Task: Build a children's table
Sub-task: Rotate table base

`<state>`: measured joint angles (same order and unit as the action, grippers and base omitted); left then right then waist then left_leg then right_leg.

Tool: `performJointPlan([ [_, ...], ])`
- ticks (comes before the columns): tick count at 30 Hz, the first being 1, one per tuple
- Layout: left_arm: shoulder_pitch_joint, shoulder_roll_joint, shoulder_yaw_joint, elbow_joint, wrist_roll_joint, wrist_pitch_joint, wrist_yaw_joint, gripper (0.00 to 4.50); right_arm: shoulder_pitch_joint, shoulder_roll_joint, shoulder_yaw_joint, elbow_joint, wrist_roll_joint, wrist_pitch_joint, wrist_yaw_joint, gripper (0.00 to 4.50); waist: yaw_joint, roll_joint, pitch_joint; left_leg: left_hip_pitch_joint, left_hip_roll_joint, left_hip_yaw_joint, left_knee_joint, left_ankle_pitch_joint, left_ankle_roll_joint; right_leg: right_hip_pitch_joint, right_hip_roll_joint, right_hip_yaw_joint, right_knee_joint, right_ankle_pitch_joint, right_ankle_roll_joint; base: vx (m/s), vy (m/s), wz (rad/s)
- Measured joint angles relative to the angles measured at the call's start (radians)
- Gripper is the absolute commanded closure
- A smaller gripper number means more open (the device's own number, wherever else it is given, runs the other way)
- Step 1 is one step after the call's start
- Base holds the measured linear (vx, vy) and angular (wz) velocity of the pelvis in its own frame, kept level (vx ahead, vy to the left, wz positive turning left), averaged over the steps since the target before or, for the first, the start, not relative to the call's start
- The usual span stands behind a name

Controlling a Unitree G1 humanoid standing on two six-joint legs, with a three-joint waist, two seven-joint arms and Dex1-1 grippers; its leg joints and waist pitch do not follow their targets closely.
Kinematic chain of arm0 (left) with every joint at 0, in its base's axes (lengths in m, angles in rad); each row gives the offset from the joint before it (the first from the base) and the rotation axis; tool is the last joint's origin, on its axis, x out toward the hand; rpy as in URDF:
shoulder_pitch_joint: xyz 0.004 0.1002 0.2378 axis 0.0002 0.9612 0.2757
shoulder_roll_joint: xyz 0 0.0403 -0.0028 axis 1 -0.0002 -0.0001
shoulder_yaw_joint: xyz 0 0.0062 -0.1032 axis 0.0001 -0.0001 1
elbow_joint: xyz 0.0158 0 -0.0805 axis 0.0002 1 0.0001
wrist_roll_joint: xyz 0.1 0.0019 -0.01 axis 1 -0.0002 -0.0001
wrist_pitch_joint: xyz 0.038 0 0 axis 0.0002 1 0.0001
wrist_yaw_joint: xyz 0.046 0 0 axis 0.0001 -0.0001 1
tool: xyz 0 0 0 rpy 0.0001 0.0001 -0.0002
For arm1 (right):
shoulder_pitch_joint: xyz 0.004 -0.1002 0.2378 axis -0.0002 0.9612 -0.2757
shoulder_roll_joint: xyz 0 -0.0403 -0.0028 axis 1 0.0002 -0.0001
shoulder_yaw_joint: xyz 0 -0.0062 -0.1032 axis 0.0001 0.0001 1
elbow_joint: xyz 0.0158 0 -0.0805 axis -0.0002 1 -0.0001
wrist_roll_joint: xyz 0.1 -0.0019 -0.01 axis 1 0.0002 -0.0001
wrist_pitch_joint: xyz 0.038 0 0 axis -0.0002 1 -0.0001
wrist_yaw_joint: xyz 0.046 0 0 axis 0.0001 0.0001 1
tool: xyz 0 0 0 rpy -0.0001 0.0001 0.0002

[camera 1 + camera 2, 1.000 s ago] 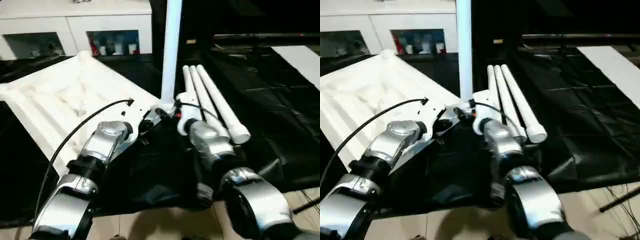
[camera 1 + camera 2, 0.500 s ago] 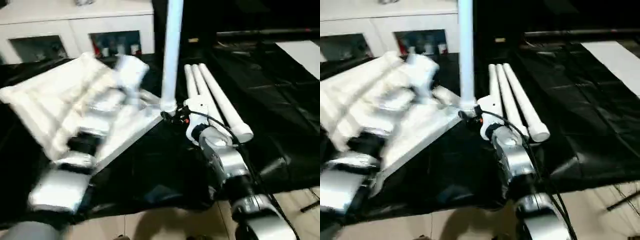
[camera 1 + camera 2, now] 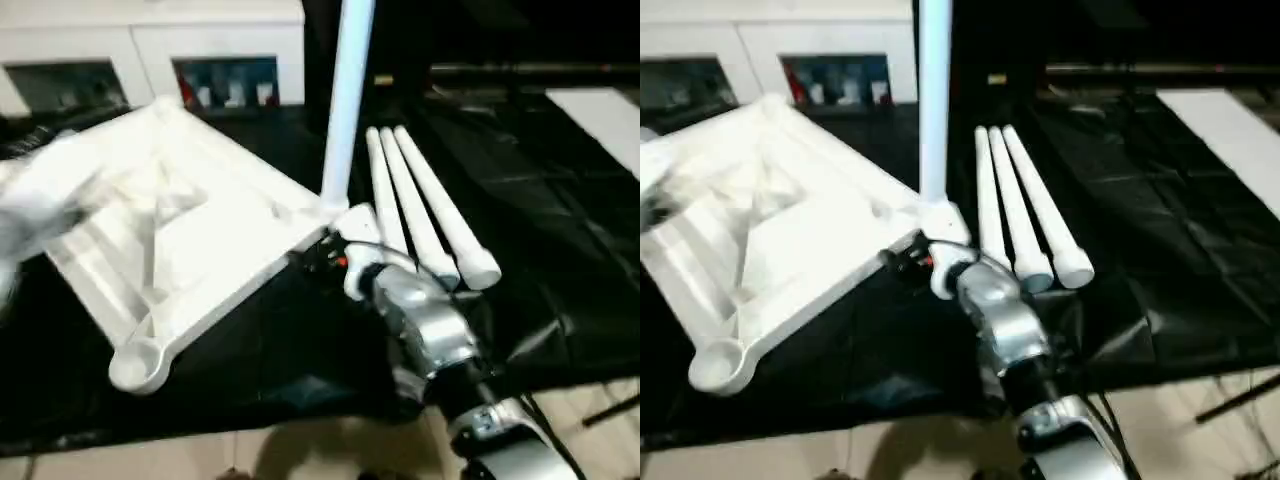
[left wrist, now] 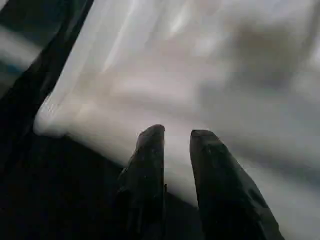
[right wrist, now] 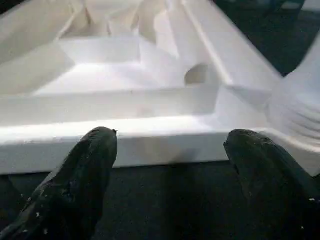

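The white plastic tabletop (image 3: pixel 190 235) lies upside down on black sheeting (image 3: pixel 560 220), ribbed underside up, with 1 tapered leg (image 3: pixel 345 100) standing upright in the corner socket nearest the right arm. An empty round socket (image 3: pixel 718 362) shows at the near corner. 3 loose legs (image 3: pixel 1025 205) lie side by side on the sheeting just beside that upright leg. The right gripper (image 5: pixel 170 155) hangs close to the tabletop's edge, jaws spread wide around nothing. The left gripper (image 4: pixel 175 145) hovers over the tabletop with only a narrow gap between its fingers, gripping nothing. A white cabinet (image 3: pixel 150 50) with glass doors stands behind.
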<state>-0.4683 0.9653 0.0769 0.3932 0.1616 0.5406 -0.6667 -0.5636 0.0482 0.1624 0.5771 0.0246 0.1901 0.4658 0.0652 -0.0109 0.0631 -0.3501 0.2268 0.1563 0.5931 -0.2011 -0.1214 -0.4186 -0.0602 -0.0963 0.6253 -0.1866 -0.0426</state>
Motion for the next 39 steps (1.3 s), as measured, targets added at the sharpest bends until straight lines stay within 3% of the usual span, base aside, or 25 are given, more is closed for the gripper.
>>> performJointPlan([
  [6,0.117,0.046,-0.016,-0.082,0.012,0.122,-0.009,3.48,-0.034,0.020,0.003,0.076,0.000,-0.004,-0.003,0.68,0.000,-0.008,0.001,0.003,-0.001,0.001,0.001,0.001,-0.001,0.005,0.000,0.008,0.001,0.000,0.000,0.000,0.000,0.00],
  [11,0.195,-0.023,-0.047,-0.210,-0.041,0.226,-0.083,3.48,-0.102,0.040,0.001,0.183,0.000,-0.031,-0.013,0.68,0.004,-0.013,-0.001,0.001,-0.001,-0.001,0.002,0.003,-0.004,0.004,0.001,0.008,0.003,0.000,0.000,0.000,0.000,0.00],
  [14,0.229,-0.031,-0.081,-0.285,-0.081,0.265,-0.136,3.48,-0.148,0.056,-0.010,0.267,0.000,-0.072,-0.027,0.68,-0.003,-0.014,-0.001,0.001,-0.001,-0.001,0.002,0.003,-0.004,0.004,0.002,0.008,0.004,0.000,0.000,0.000,0.000,0.00],
  [19,0.240,-0.043,-0.074,-0.367,-0.179,0.355,-0.211,3.02,-0.192,0.066,-0.028,0.359,0.002,-0.115,-0.027,0.68,0.000,-0.013,-0.001,0.001,-0.001,-0.001,0.002,0.003,-0.004,0.005,0.002,0.008,0.005,0.000,-0.001,0.000,0.000,0.00],
  [24,0.280,-0.059,-0.112,-0.469,-0.245,0.391,-0.291,2.69,-0.224,0.079,-0.033,0.421,0.002,-0.140,-0.019,0.68,-0.003,-0.013,0.000,0.002,-0.001,-0.001,0.002,0.003,-0.004,0.008,0.002,0.008,0.005,0.000,-0.001,0.000,0.000,0.00],
  [25,0.288,-0.071,-0.119,-0.482,-0.250,0.399,-0.299,2.44,-0.231,0.080,-0.033,0.437,0.002,-0.152,-0.018,0.68,-0.003,-0.014,-0.001,0.002,-0.001,-0.001,0.002,0.003,-0.004,0.008,0.002,0.008,0.005,0.000,-0.001,0.000,0.000,0.00],
  [29,0.294,-0.131,-0.136,-0.495,-0.253,0.395,-0.276,2.15,-0.257,0.082,-0.039,0.490,0.003,-0.180,-0.011,0.68,-0.001,-0.014,-0.001,0.002,-0.001,-0.002,0.002,0.003,-0.004,0.009,0.002,0.008,0.005,0.000,-0.001,0.000,0.000,0.00],
  [33,0.242,-0.234,-0.161,-0.453,-0.244,0.353,-0.197,1.87,-0.259,0.083,-0.061,0.497,0.017,-0.200,0.005,0.68,0.007,-0.013,0.000,0.003,-0.001,-0.002,0.003,0.004,-0.004,0.010,0.002,0.009,0.005,0.001,-0.001,0.000,0.000,0.00],
  [39,0.175,-0.359,-0.174,-0.334,-0.203,0.233,-0.058,1.50,-0.255,0.046,-0.098,0.282,0.067,-0.190,0.029,0.68,0.020,-0.011,0.001,0.002,-0.001,-0.003,0.003,0.004,-0.003,0.011,0.002,0.008,0.006,0.002,0.000,0.000,0.000,0.00],
])
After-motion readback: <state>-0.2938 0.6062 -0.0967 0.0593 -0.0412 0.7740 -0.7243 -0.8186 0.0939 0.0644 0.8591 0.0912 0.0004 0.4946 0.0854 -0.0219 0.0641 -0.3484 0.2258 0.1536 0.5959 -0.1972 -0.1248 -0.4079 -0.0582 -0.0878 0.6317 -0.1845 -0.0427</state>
